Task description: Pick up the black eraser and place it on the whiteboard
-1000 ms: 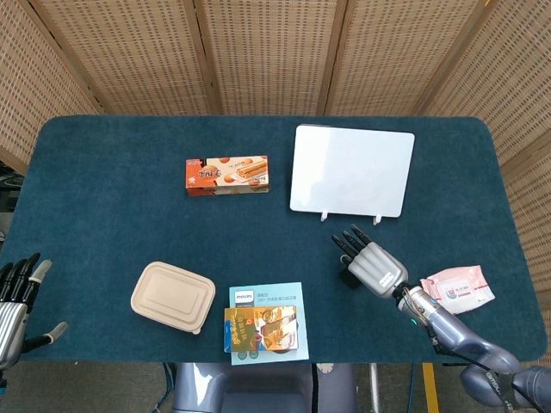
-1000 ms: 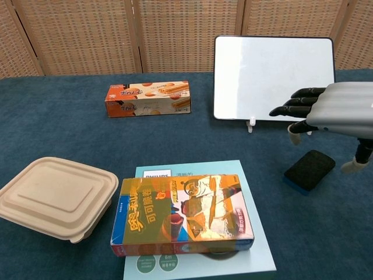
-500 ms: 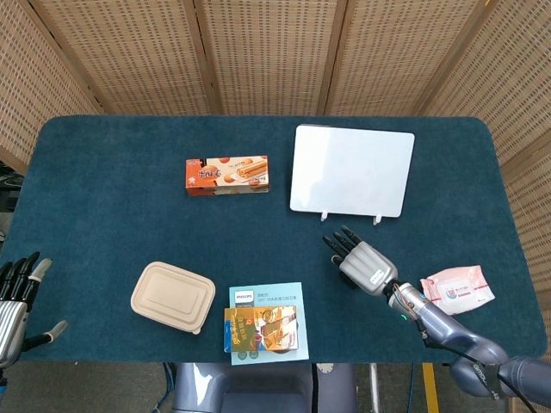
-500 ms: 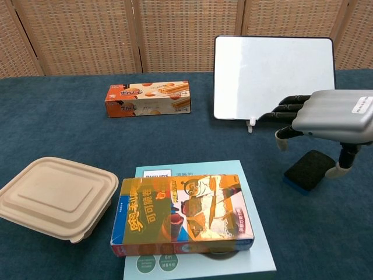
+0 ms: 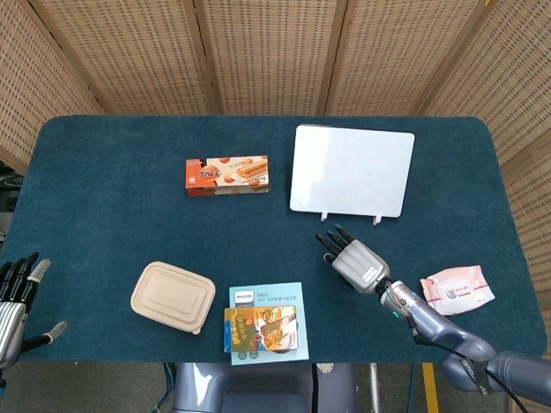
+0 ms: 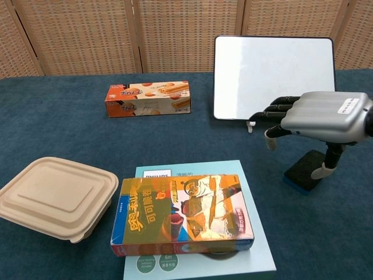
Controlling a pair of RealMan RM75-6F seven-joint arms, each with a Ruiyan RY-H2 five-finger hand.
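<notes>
The black eraser [image 6: 305, 170] lies flat on the blue cloth at the right of the chest view; the head view hides it under my hand. My right hand [image 6: 315, 116] [image 5: 354, 259] hovers palm down just above it, fingers stretched out toward the whiteboard and holding nothing. The thumb hangs down beside the eraser's right edge. The whiteboard [image 5: 351, 170] [image 6: 273, 76] stands a short way beyond the fingertips, its surface bare. My left hand [image 5: 14, 299] rests open at the table's near left corner, far from everything.
An orange biscuit box [image 5: 227, 175] lies left of the whiteboard. A beige lidded food container [image 5: 172, 297] and a colourful snack box [image 5: 261, 329] on a light blue booklet sit at the near edge. A pink packet [image 5: 456, 289] lies right of my right arm.
My right hand has slid leftward over the eraser and dropped slightly, its fingers still spread. The eraser and the left hand have not moved.
</notes>
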